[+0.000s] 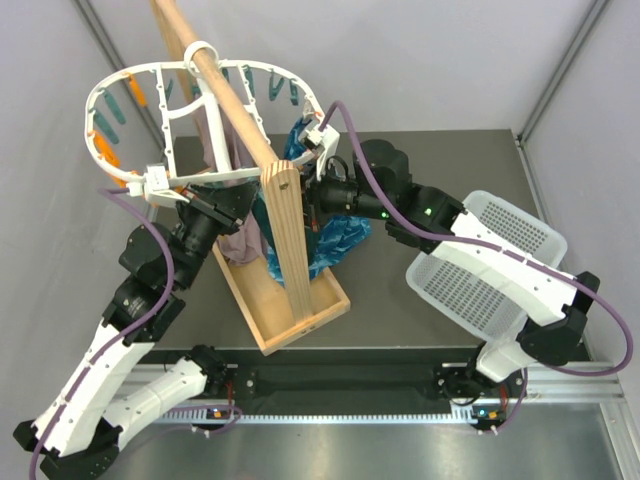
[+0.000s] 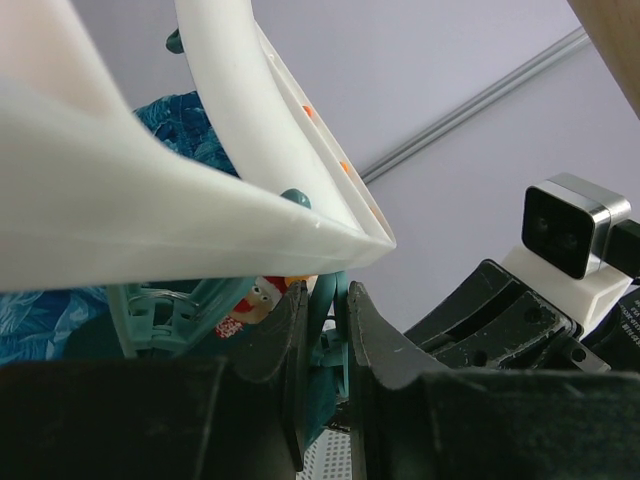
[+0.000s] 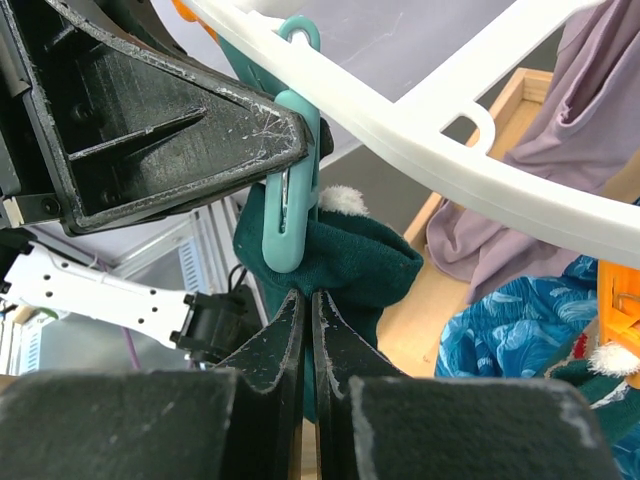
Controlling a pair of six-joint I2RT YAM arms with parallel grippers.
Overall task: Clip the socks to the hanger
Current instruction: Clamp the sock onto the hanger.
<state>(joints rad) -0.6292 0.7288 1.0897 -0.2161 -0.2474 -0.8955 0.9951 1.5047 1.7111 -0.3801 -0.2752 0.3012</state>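
The white oval hanger (image 1: pixel 200 75) hangs on the wooden pole. Its rim also shows in the left wrist view (image 2: pixel 260 120) and the right wrist view (image 3: pixel 450 150). My left gripper (image 2: pixel 340 290) is shut on a teal peg (image 2: pixel 335 330) under the rim. My right gripper (image 3: pixel 309 295) is shut on a dark teal sock (image 3: pixel 360 265) and holds its top edge up at that same peg (image 3: pixel 290 215). The peg's lower end overlaps the sock. In the top view my left gripper is in plain view left of the wooden post (image 1: pixel 290 230), and my right gripper's fingers are hidden behind it.
The wooden pole (image 1: pixel 230 95) stands in a wooden tray (image 1: pixel 300 320). A bright blue cloth (image 1: pixel 335 240) and a mauve cloth (image 1: pixel 240 240) hang low over the tray. A white perforated basket (image 1: pixel 490 260) lies at the right, under my right arm.
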